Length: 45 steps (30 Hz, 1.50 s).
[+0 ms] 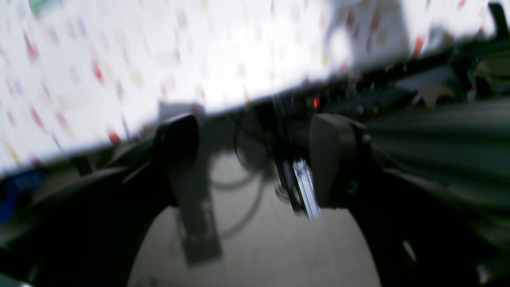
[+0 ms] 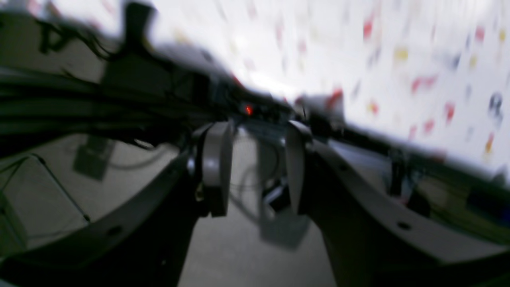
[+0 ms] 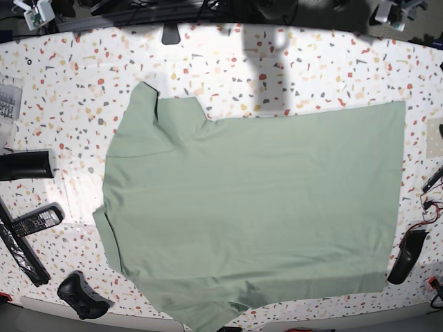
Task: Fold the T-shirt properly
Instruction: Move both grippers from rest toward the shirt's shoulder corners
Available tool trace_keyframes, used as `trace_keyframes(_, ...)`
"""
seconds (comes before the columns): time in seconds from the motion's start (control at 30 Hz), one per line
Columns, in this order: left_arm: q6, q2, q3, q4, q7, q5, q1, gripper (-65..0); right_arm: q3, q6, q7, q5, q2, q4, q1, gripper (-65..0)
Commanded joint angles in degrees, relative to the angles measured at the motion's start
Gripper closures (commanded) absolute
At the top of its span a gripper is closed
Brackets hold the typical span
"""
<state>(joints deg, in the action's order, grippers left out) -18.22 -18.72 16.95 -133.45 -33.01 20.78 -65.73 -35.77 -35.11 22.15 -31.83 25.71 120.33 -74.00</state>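
T-shirt point(image 3: 256, 214) lies spread flat on the speckled table point(image 3: 83, 76), covering most of it, collar end toward base view's left, hem toward its right. Both grippers partly visible at base view's top corners. Left gripper point(image 1: 255, 159): jaws wide apart, empty. Right gripper point(image 2: 255, 167): jaws apart with a clear gap, nothing between. Both wrist views blurred; they seem to look past the table edge toward the floor. Game controller point(image 3: 83, 296) and remote point(image 3: 34, 220) at the table's left margin.

T-shirt point(image 3: 256, 207): plain pale sage green | table point(image 3: 311, 76): white, multicoloured terrazzo speckles
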Motion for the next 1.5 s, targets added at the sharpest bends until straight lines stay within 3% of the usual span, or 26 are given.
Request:
trace_keyframes(0.0,-0.20,-0.20,0.26,-1.55,1.29,0.31,0.50,-39.6,-1.81,-0.92,-0.72,-1.60,0.33,1.99,-1.00,-22.3)
trace_keyframes(0.3,-0.63,-0.22,0.26,-1.55,1.77,0.33,11.45,-39.6,-11.54,-1.57,-0.66,-3.30,0.33,11.61,-1.00,-22.3)
trace_keyframes(0.5,-1.20,-0.35,0.26,-1.55,1.77,0.31,19.19,-39.6,-11.56,-4.13,-0.81,-3.30,0.31,12.15,5.29,-22.3)
trace_keyframes(0.63,-6.97,-2.36,0.26,-1.55,1.73,-0.33,23.54,-39.6,-11.56,-4.13,-0.90,-3.30,0.33,12.15,9.42,-22.3)
trace_keyframes(0.9,-7.08,-4.31,0.26,-1.55,2.14,-0.09,25.40,-39.6,-11.45,-4.89,-2.56,-0.72,0.33,12.15,16.20,-22.3)
trace_keyframes(1.0,-7.08,-4.28,0.26,-1.55,6.01,-0.09,25.40,-39.6,-11.45,-4.89,-2.71,3.43,0.44,12.15,17.16,-22.3)
trace_keyframes(1.1,-7.08,-4.15,0.26,-1.55,9.14,-0.11,25.40,-39.6,-11.45,-4.89,-2.62,6.88,2.91,12.15,16.85,-22.3)
trace_keyframes(1.47,-7.10,-4.15,0.26,-1.55,6.60,-0.90,25.42,-39.6,-10.78,-4.89,-0.85,7.65,19.54,12.13,16.85,-22.3)
